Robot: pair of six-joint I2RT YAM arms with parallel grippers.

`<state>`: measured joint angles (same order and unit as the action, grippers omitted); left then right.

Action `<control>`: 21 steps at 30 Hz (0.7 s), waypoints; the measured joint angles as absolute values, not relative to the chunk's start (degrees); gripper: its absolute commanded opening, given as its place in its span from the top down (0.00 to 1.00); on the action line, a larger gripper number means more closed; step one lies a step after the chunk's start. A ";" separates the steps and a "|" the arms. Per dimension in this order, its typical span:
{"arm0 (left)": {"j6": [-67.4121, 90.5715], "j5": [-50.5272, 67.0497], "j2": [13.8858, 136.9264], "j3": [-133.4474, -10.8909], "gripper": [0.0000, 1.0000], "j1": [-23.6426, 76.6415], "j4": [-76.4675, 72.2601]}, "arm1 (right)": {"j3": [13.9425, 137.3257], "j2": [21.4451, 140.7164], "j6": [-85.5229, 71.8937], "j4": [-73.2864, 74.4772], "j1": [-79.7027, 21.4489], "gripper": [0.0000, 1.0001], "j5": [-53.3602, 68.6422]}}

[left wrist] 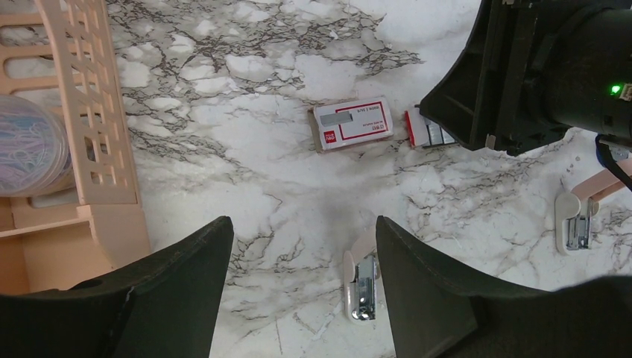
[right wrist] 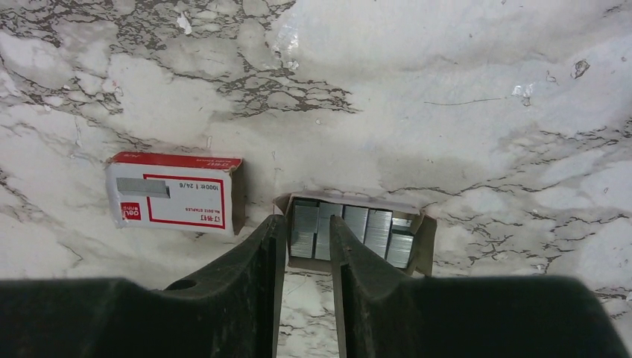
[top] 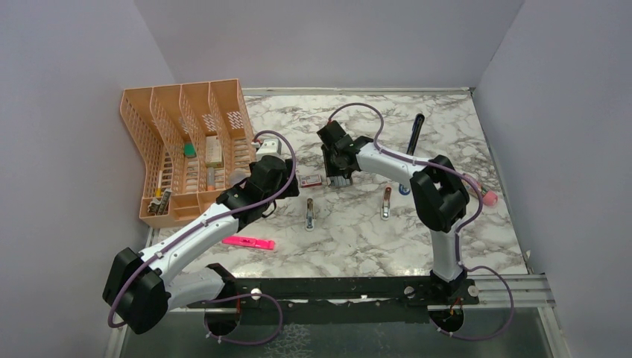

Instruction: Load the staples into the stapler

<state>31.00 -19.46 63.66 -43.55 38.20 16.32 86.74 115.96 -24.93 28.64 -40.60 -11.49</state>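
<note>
The staples (right wrist: 373,231) are silvery strips standing in a small open cardboard tray, also visible in the left wrist view (left wrist: 431,133). Their red-and-white box (right wrist: 175,195) (top: 311,179) lies just left of the tray. My right gripper (right wrist: 307,220) (top: 339,179) points down at the tray's left end. Its jaws are a narrow gap apart, with the leftmost strips showing between the tips. A slim dark stick lies at the back right; its near end runs under the right arm. My left gripper (left wrist: 302,231) (top: 262,183) hovers wide open over bare marble left of the box.
A peach mesh organiser (top: 186,142) (left wrist: 89,112) stands at the left. Two small white-and-peach pieces with metal clips (top: 309,216) (top: 386,205) lie in front of the box; one (left wrist: 363,287) is beside my left gripper's right finger. A pink highlighter (top: 248,242) lies near the front.
</note>
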 measured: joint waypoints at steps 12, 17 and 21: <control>31.00 -19.77 63.66 -43.55 0.29 38.20 16.32 | 86.89 116.79 -25.21 29.26 -40.60 0.79 -11.97; 31.00 -19.77 63.66 -43.55 0.29 38.20 16.32 | 86.89 116.84 -25.47 29.67 -40.60 0.78 -12.36; 31.00 -19.77 63.66 -43.55 0.29 38.20 16.32 | 86.89 117.14 -25.47 29.67 -40.60 0.76 -12.45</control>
<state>31.00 -19.77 63.66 -43.55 38.20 16.32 86.89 117.14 -25.47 29.67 -40.60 -12.45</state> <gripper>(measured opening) 0.711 0.220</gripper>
